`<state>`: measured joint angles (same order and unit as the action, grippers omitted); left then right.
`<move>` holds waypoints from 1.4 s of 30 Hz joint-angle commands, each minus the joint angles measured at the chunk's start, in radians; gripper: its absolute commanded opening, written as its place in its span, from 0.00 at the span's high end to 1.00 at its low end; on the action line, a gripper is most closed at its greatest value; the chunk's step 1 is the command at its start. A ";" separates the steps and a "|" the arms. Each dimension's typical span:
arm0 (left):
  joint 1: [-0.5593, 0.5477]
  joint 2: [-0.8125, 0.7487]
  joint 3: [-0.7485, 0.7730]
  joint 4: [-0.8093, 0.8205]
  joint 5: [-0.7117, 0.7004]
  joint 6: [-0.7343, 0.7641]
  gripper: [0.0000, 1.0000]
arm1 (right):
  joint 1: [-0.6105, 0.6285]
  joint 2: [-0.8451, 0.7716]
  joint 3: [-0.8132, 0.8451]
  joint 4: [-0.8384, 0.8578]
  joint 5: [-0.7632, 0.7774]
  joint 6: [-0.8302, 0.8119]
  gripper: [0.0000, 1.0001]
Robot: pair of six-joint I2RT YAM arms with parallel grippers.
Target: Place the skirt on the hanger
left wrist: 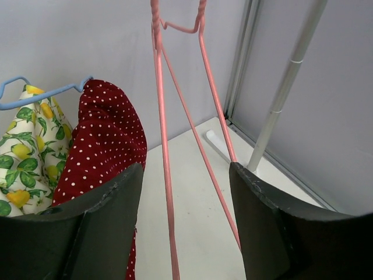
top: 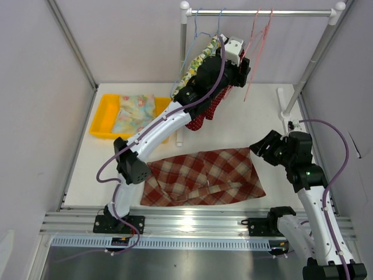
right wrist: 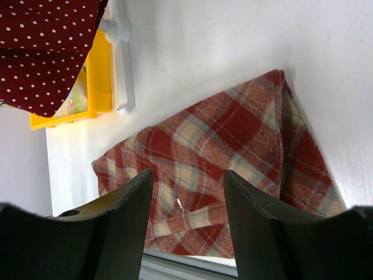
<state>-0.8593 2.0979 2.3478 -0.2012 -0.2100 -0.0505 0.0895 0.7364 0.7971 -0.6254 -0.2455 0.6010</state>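
Observation:
A red plaid skirt (top: 204,178) lies flat on the white table near the front edge; it also shows in the right wrist view (right wrist: 233,151). Two bare pink hangers hang from the rack rail (top: 262,11). My left gripper (top: 247,61) is raised to the rack and open, and three wires of the pink hangers run between its fingers without being pinched; the gripper shows in its own view (left wrist: 186,169). My right gripper (top: 259,146) is open and empty, just above the skirt's right end (right wrist: 187,175).
A red polka-dot skirt (top: 210,108) and a lemon-print garment (top: 201,58) hang on blue hangers (left wrist: 41,96) left of the pink ones. A yellow bin (top: 105,114) with folded floral cloth stands at the back left. The rack's slanted pole (left wrist: 285,87) stands at the right.

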 commanded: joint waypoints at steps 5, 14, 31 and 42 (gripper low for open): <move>0.002 0.047 0.056 0.057 -0.043 0.025 0.35 | 0.000 -0.005 0.059 0.004 -0.032 -0.040 0.42; 0.009 0.063 0.065 0.079 -0.029 0.021 0.67 | 0.000 -0.014 0.063 -0.007 -0.020 -0.061 0.43; 0.019 -0.018 0.116 0.056 -0.063 0.110 1.00 | -0.002 -0.019 0.076 -0.025 0.003 -0.086 0.43; 0.019 -0.234 -0.168 0.115 -0.055 0.133 1.00 | -0.002 -0.029 0.076 -0.043 0.020 -0.101 0.42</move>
<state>-0.8459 1.9701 2.1906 -0.1505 -0.2607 0.0540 0.0891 0.7269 0.8330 -0.6647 -0.2455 0.5331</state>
